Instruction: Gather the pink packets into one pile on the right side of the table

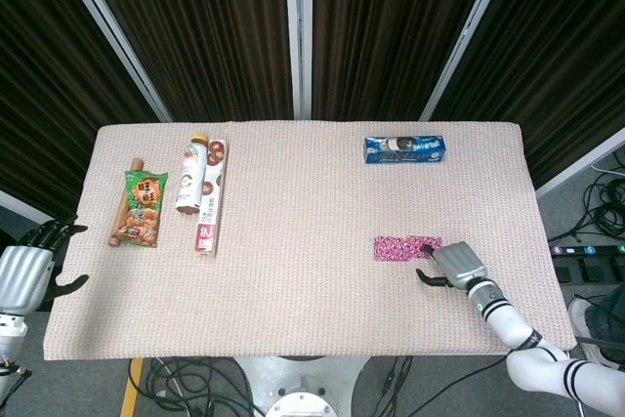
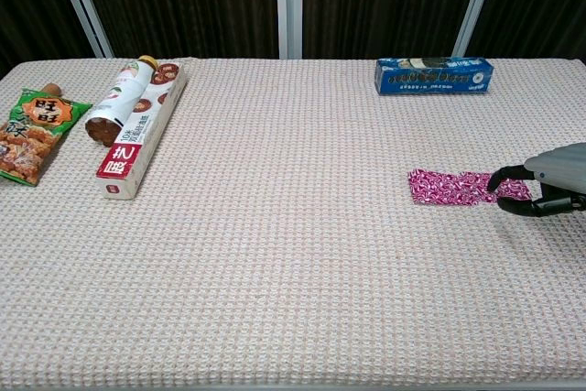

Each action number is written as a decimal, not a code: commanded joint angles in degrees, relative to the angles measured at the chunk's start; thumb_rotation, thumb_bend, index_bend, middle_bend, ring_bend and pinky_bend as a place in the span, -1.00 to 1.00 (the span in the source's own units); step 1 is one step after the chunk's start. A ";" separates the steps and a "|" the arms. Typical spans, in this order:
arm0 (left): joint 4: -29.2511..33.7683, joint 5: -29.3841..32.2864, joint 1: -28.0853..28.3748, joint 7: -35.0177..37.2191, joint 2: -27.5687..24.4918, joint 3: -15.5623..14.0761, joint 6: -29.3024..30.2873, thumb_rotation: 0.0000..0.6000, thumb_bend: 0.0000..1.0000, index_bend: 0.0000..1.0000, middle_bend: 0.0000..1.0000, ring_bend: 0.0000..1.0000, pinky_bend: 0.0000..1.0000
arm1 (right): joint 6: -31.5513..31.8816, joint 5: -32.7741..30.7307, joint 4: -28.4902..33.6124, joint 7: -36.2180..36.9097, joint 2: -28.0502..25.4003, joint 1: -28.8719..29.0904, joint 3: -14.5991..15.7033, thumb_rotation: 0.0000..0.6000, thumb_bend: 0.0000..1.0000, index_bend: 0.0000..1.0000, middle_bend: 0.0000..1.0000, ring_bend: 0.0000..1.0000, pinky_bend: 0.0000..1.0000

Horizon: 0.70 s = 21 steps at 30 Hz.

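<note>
Dark curtains split by pale frame bars closed off the room behind our bench (image 1: 293, 300), which was covered in a woven pinkish cloth and filled most of both views. Low and right of centre in the head view lay the pink packets (image 1: 407, 247), flat on the cloth in a short strip; we could not tell from either view whether this was one packet or several laid end to end or overlapping. Our right hand (image 1: 457, 266) sat at the strip's right end, its fingers (image 2: 509, 178) curled inward and, as far as we could see, holding nothing, with one dark fingertip on top of the strip, in from its end; we judged that it sat there for dragging or nudging the packets toward the right side. Our left hand (image 1: 23, 275) hung off the lower left corner of the bench, fingers spread and empty, seemingly parked clear because nothing pink lay on that side. Along the left of the bench were a green snack bag (image 1: 143, 207), a bottle (image 1: 190, 177) lying on its side and a long carton (image 1: 211, 196) just beside it, while a blue biscuit box (image 1: 405, 149) rested near the upper right edge, well apart from the packets. Cables (image 1: 601, 207) trailed on the floor at the right of the head view.
</note>
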<state>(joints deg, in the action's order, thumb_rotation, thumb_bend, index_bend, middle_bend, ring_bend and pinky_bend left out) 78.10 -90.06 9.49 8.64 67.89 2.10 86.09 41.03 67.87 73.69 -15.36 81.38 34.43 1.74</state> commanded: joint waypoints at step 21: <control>0.99 -0.14 -0.18 -0.76 -0.12 0.05 0.57 1.00 -1.00 -0.38 -0.41 -0.53 -0.31 | 0.88 2.77 -0.47 1.94 -2.46 -1.12 0.63 -0.93 -0.29 -0.58 1.00 1.00 0.97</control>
<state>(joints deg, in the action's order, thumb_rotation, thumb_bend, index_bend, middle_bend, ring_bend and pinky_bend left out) 79.09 -90.20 9.31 7.88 67.77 2.15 86.65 41.92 70.64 73.23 -13.44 78.94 33.28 2.39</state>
